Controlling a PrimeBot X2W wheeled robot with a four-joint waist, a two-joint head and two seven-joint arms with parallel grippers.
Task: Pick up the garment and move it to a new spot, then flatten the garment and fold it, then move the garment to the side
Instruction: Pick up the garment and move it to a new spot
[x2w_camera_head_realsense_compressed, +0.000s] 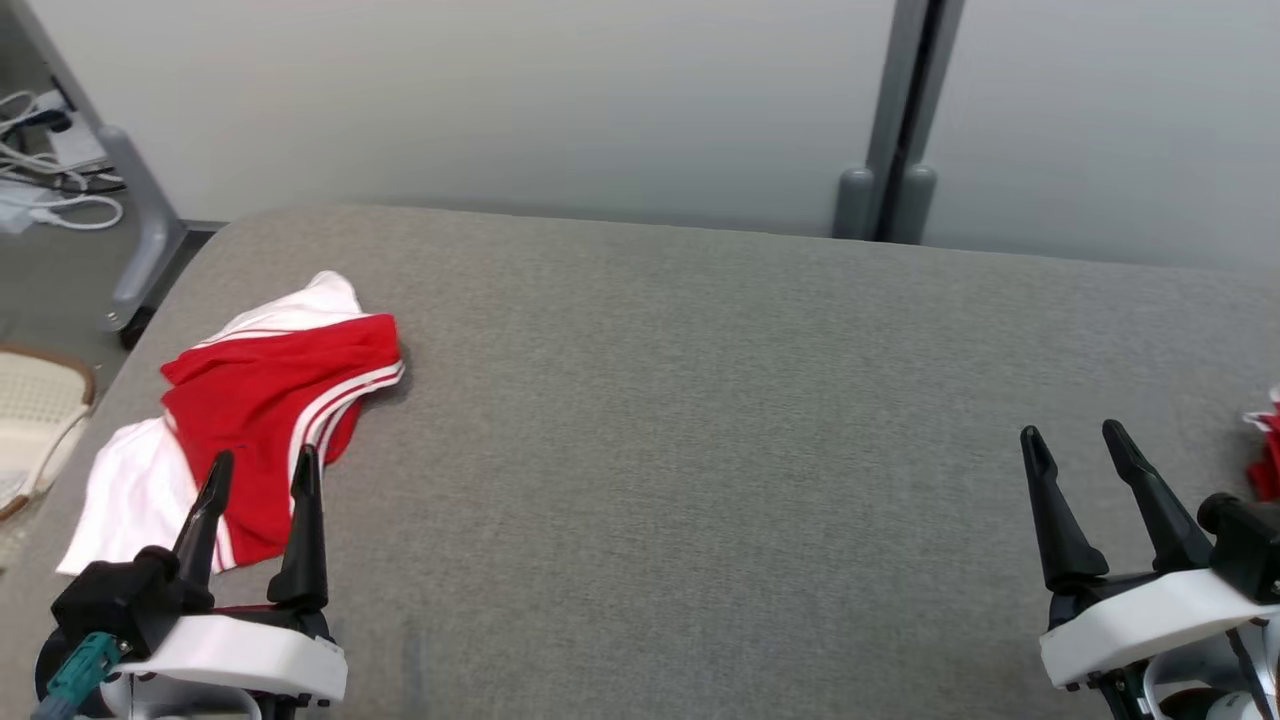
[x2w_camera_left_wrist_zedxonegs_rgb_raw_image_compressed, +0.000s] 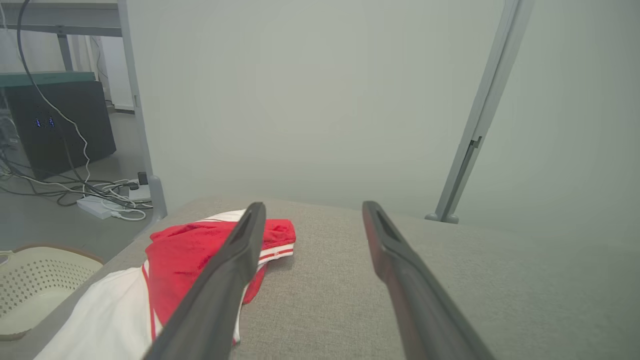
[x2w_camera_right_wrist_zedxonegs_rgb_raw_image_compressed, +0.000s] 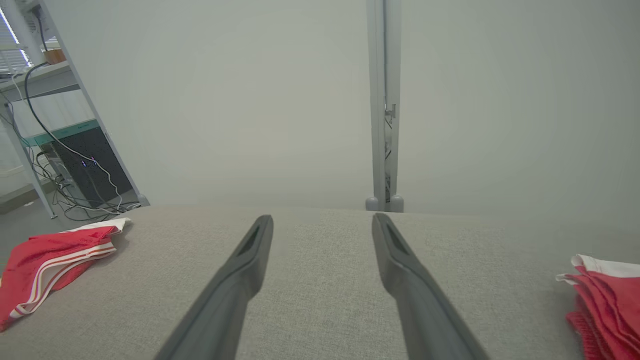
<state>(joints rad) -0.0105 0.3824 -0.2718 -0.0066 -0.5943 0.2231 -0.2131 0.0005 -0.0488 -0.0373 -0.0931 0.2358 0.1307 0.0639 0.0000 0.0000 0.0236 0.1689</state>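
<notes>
A red and white garment (x2w_camera_head_realsense_compressed: 250, 410) lies crumpled at the left end of the grey padded table (x2w_camera_head_realsense_compressed: 700, 400). My left gripper (x2w_camera_head_realsense_compressed: 263, 463) hovers open at its near edge, fingertips over the red cloth, nothing between them. In the left wrist view the garment (x2w_camera_left_wrist_zedxonegs_rgb_raw_image_compressed: 190, 255) sits ahead and left of the open left gripper (x2w_camera_left_wrist_zedxonegs_rgb_raw_image_compressed: 310, 207). My right gripper (x2w_camera_head_realsense_compressed: 1075, 435) stands open at the lower right, above bare table. The right wrist view shows the garment (x2w_camera_right_wrist_zedxonegs_rgb_raw_image_compressed: 50, 260) far left of the open right gripper (x2w_camera_right_wrist_zedxonegs_rgb_raw_image_compressed: 322, 220).
A second red and white cloth pile (x2w_camera_head_realsense_compressed: 1268, 455) lies at the table's right edge, also seen as a pile (x2w_camera_right_wrist_zedxonegs_rgb_raw_image_compressed: 607, 295) in the right wrist view. A white perforated basket (x2w_camera_head_realsense_compressed: 35, 420) sits on the floor left of the table. Cables (x2w_camera_left_wrist_zedxonegs_rgb_raw_image_compressed: 95, 192) lie on the floor. A pale wall stands behind.
</notes>
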